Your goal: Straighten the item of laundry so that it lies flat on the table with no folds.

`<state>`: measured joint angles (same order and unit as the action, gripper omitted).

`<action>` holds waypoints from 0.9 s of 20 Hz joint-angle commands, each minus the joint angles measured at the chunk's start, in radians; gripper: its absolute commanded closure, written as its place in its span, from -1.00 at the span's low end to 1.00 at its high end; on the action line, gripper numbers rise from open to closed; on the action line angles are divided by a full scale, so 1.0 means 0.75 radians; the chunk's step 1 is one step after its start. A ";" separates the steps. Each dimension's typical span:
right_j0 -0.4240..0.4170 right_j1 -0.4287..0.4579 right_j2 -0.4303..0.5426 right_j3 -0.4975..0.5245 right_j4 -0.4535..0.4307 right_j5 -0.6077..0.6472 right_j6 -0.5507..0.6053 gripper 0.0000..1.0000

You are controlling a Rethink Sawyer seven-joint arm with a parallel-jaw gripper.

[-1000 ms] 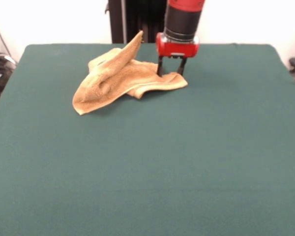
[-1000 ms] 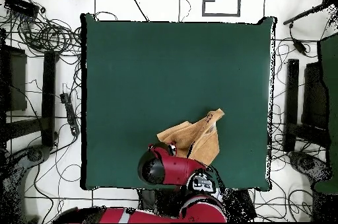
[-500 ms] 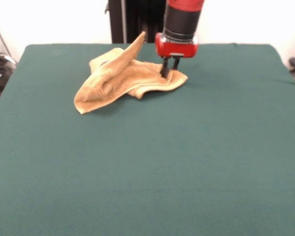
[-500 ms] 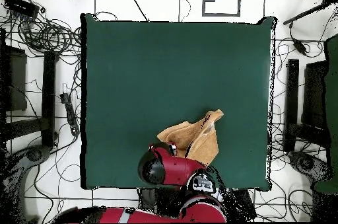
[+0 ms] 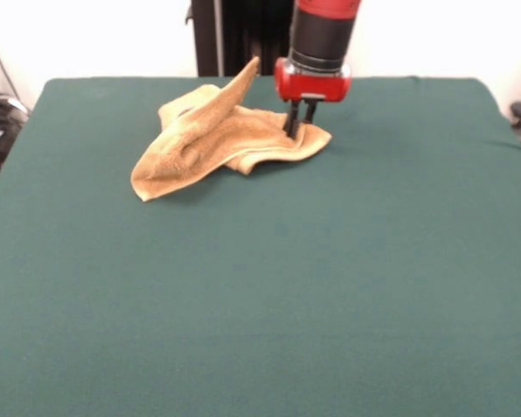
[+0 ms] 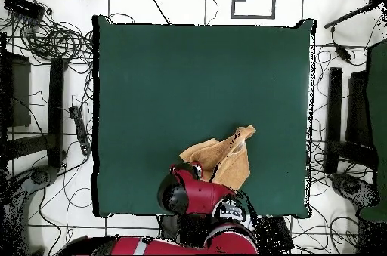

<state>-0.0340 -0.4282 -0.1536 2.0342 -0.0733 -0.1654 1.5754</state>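
The item of laundry [image 5: 213, 139] is a golden-yellow towel, crumpled in folds at the far part of the green table [image 5: 269, 287], with one corner sticking up. My gripper [image 5: 300, 126] stands over the towel's right corner, its two fingers drawn close together and pinching the cloth there. In the overhead view the towel [image 6: 221, 155] lies near the table's bottom edge, and the red arm [image 6: 198, 194] covers the gripper and the held corner.
Cables and stands [image 6: 53, 41] lie on the floor around the table in the overhead view. A dark pedestal [image 5: 234, 35] rises behind the table's far edge.
One second ago the fingers stood apart astride the towel's right corner; they have since closed on it. The arm and towel have barely shifted otherwise.
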 commanded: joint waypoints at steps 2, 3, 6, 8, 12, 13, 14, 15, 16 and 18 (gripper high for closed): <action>0.036 0.059 0.019 -0.209 0.125 -0.240 0.308 1.00; 0.030 0.045 0.040 -0.201 0.135 -0.199 0.316 1.00; -0.083 -0.016 0.215 -0.159 0.102 -0.039 0.327 1.00; -0.226 -0.034 0.397 -0.134 0.025 0.044 0.289 1.00; -0.369 -0.055 0.581 -0.087 0.010 0.214 0.226 1.00; -0.417 -0.050 0.633 -0.071 0.010 0.252 0.214 1.00; -0.456 -0.043 0.681 -0.061 0.016 0.295 0.199 1.00; -0.487 -0.036 0.717 -0.052 0.023 0.332 0.186 1.00; -0.518 -0.028 0.753 -0.043 0.030 0.369 0.173 1.00; -0.469 -0.060 0.694 -0.052 0.057 0.461 0.159 1.00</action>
<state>-0.3827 -0.4772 0.1183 2.0720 -0.0918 0.0420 1.5754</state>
